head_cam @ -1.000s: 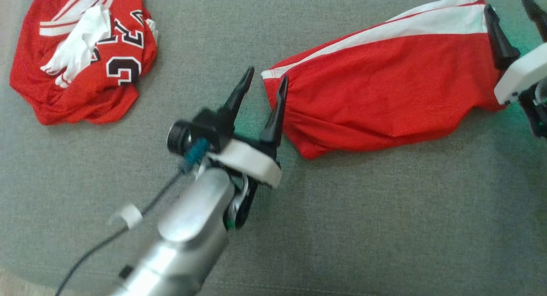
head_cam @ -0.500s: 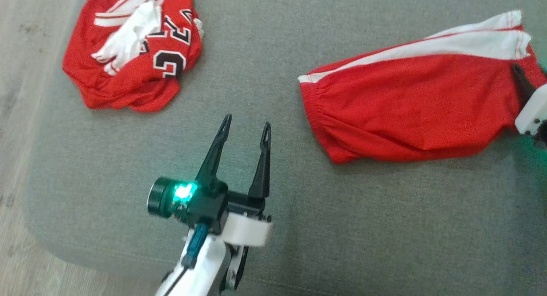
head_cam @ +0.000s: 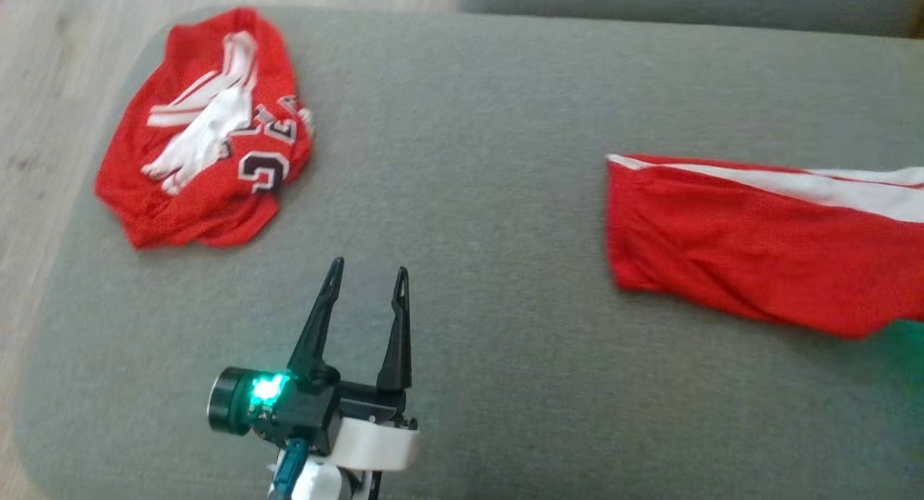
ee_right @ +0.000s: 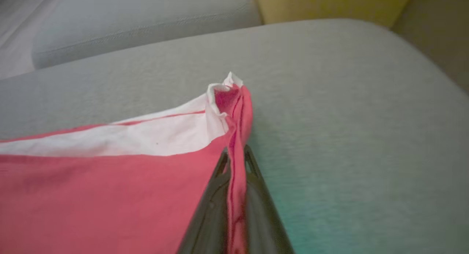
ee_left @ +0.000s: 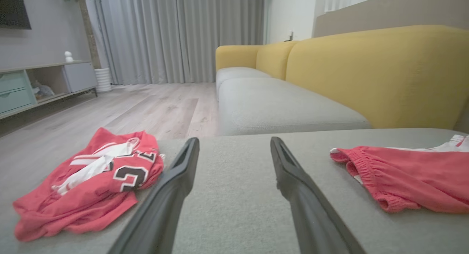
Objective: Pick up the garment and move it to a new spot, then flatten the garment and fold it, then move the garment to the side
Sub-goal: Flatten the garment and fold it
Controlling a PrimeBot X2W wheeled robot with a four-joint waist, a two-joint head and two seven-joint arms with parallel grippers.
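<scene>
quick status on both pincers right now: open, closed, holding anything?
Left pincer: open, holding nothing.
Right pincer: closed on the edge of the shorts.

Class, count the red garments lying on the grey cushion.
2. A crumpled jersey at the far left; shorts at the right, their edge pinched in the right gripper.

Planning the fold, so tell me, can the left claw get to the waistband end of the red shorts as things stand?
Probably yes: the left claw is open, and only bare grey cushion lies between it and the waistband end of the red shorts.
</scene>
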